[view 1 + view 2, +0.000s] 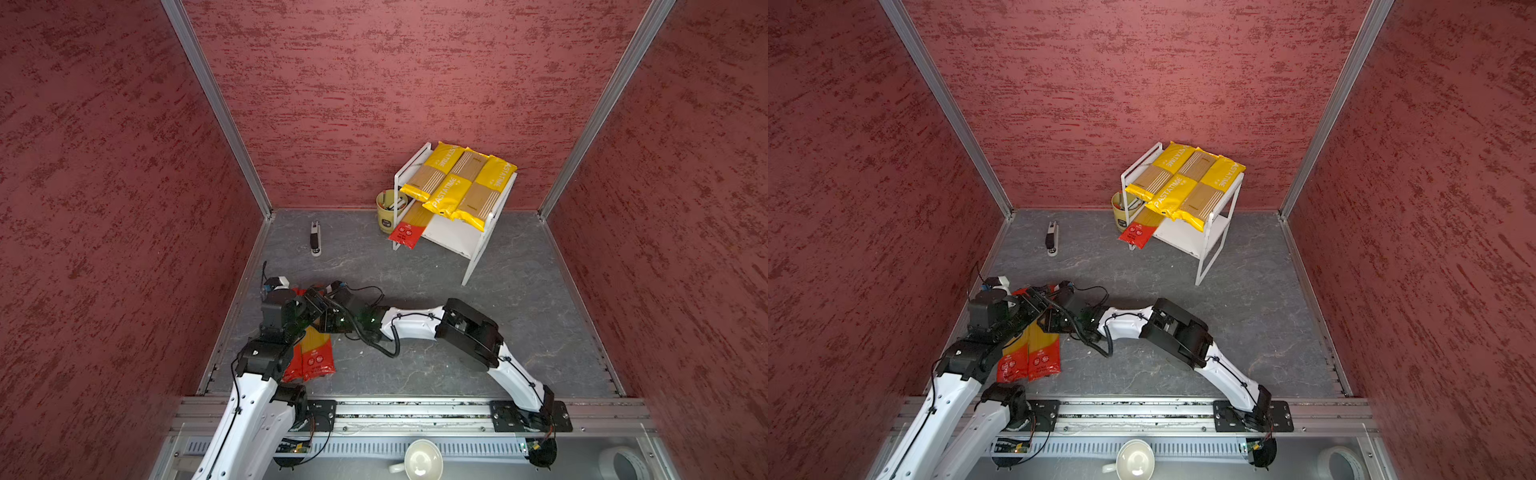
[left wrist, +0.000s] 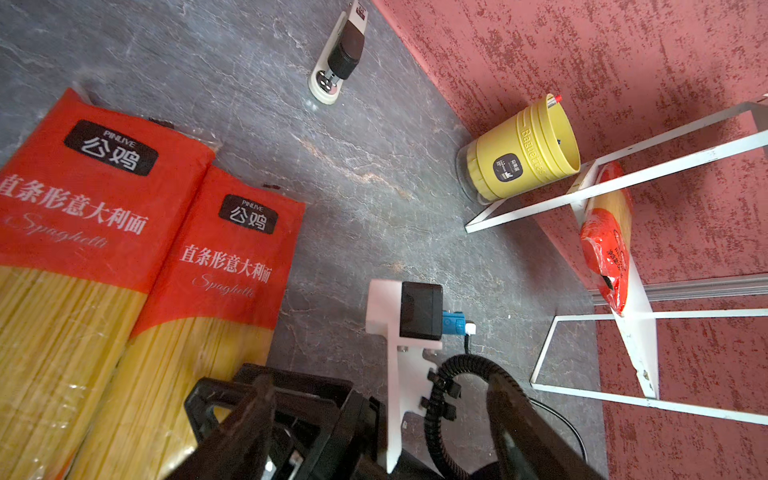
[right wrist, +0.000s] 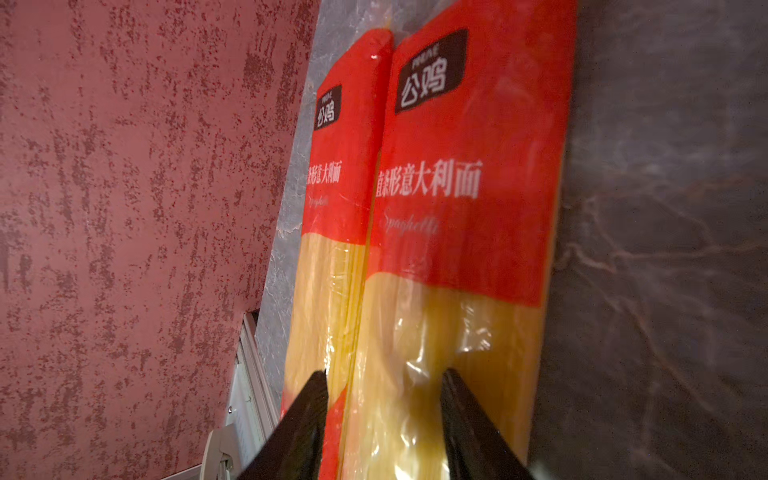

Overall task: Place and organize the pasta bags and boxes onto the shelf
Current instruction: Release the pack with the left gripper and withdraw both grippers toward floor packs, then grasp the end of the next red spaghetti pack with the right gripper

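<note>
Shelf point(image 1: 453, 237) holds three yellow packs point(image 1: 457, 183) above, one red pack point(image 1: 405, 232) below; left gripper point(image 2: 382, 395) and right gripper point(image 3: 382, 374) gape.

Three yellow packs point(image 1: 457, 183) atop white shelf point(image 1: 453, 237); red-ended pack point(image 1: 405, 232) on lower tier; two red-ended packs point(image 1: 316, 361) on table point(image 1: 415, 274)

Yellow packs point(image 1: 455, 187) cover the shelf point(image 1: 478, 249) top; a red pack point(image 1: 405, 235) juts below; two red packs point(image 1: 318, 361), seemingly touching, lie front-left.
</note>
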